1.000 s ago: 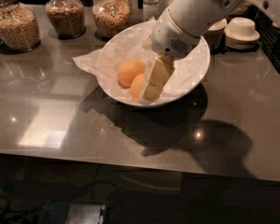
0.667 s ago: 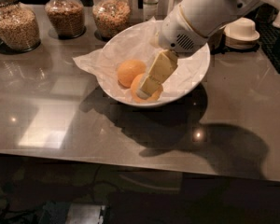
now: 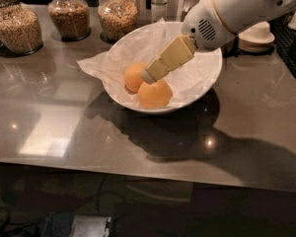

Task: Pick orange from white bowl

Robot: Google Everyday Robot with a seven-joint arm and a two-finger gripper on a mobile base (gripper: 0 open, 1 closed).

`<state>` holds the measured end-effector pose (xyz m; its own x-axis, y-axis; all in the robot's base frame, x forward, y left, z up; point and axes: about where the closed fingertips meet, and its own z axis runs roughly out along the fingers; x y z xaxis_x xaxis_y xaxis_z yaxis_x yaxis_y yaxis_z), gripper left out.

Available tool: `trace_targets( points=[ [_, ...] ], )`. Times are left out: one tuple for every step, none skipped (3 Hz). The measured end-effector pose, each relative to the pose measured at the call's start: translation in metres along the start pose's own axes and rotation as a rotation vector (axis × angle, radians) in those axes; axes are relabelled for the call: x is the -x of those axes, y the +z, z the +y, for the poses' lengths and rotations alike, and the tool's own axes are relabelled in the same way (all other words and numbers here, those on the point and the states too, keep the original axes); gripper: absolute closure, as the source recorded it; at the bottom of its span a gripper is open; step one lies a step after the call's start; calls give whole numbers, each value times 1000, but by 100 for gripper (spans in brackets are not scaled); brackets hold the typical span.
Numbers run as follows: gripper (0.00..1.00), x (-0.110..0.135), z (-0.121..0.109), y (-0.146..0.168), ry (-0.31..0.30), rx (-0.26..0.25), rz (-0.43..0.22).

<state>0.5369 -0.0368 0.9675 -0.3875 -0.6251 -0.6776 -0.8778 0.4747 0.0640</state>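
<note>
The white bowl (image 3: 207,75) stands on the grey counter, lined with crumpled white paper (image 3: 96,65) that spills over its left rim. Two oranges lie in it: one (image 3: 133,77) at the left and one (image 3: 155,96) nearer the front. My gripper (image 3: 149,75) reaches down from the upper right into the bowl. Its yellowish tip hangs just above the front orange, right beside the left one. It holds nothing that I can see. The white arm covers the bowl's far right rim.
Three glass jars of grain (image 3: 17,26) (image 3: 69,15) (image 3: 117,14) line the back of the counter, with a small bottle (image 3: 159,4) beside them. Small white upturned dishes (image 3: 256,33) sit at the back right. The counter's front edge (image 3: 138,169) runs below the bowl.
The gripper has lifted up and back from low in the bowl. The front orange, mostly covered before, now shows in full. Both oranges lie where they were.
</note>
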Motion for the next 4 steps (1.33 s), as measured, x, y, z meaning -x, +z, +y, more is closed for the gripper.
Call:
trace_targets(
  points=[
    [0,0,0,0,0,0,0],
    [0,-10,-9,20,57,-46,42],
    [0,-22,-25,39,149,-110,98],
    [0,-33,-29,53,213,-142,136]
  ],
)
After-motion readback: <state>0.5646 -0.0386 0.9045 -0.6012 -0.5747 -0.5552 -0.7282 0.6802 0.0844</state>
